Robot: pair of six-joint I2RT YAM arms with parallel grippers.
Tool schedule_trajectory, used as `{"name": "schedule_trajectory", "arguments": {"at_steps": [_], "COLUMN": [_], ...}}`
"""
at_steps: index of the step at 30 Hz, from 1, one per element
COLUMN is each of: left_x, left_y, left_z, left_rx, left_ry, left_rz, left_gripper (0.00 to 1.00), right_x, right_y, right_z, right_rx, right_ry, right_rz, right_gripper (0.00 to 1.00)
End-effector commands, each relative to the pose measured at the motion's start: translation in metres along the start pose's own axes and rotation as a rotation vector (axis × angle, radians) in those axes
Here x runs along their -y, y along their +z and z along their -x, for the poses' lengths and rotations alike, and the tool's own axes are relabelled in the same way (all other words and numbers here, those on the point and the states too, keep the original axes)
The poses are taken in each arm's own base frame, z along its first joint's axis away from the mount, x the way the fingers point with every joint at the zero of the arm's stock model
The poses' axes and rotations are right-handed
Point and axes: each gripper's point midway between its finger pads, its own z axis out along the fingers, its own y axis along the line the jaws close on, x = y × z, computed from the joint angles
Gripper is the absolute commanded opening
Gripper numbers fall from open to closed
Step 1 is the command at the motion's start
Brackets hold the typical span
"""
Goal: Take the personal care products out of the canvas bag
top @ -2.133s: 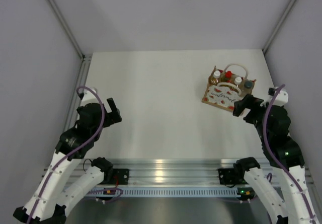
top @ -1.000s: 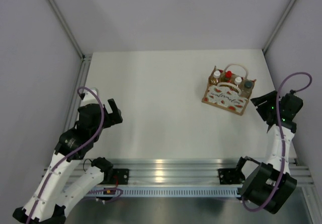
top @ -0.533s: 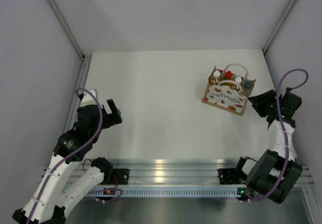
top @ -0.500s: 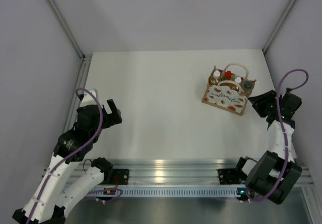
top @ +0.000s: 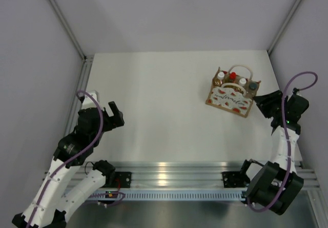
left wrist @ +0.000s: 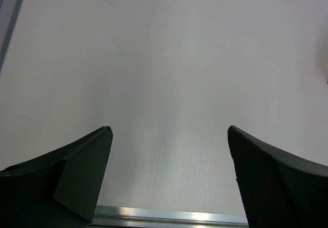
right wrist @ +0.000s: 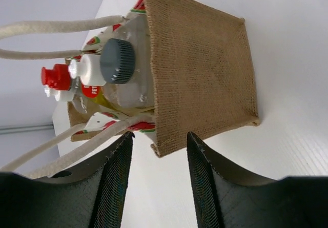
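Just beside canvas bag [right wrist: 200, 79], right fingers [right wrist: 115, 187] apart, left fingers [left wrist: 82, 171] apart, well away.

The bag [right wrist: 200, 69] stands on the bench [top: 154, 100] just ahead of the right jaws, with the bottles [right wrist: 117, 61], apparently four, upright inside it. The left jaws lie well apart from it, across the bench.

Canvas bag [top: 229, 100] at two o'clock, top view; dark script is running across its white panel, too small to read.
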Motion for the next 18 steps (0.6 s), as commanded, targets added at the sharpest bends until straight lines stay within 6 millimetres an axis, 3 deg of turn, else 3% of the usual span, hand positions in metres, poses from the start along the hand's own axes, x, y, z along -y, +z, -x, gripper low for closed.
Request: {"name": "schedule_trajectory", "arguments": {"at_steps": [1,6,15,18], "left_x": [0.004,0.004,0.005,0.009], "left_y": [-0.001,0.0,0.002,0.007], "left_z": [0.009,0.008,0.007,0.007], "left_rx": [0.037,0.032,0.025,0.001], "left_ry": [-0.019,-0.017,-0.012,0.006], "left_rz": [-0.016,-0.014,-0.01,-0.006], "left_gripper": [0.98,0.98,0.98,0.98], "right_x": [-0.001,0.013,0.027,0.038], "right_y": [0.01,0.023,0.026,0.029], "right_z": [0.006,-0.007,-0.013,-0.024], "right_rx": [0.009,-0.036,-0.029,-0.06], "right_ry": [-0.034,-0.024,-0.03,-0.03], "right_rz": [0.028,0.005,-0.047,-0.069], "right_gripper": [0.45,0.41,0.28,0.23]}}
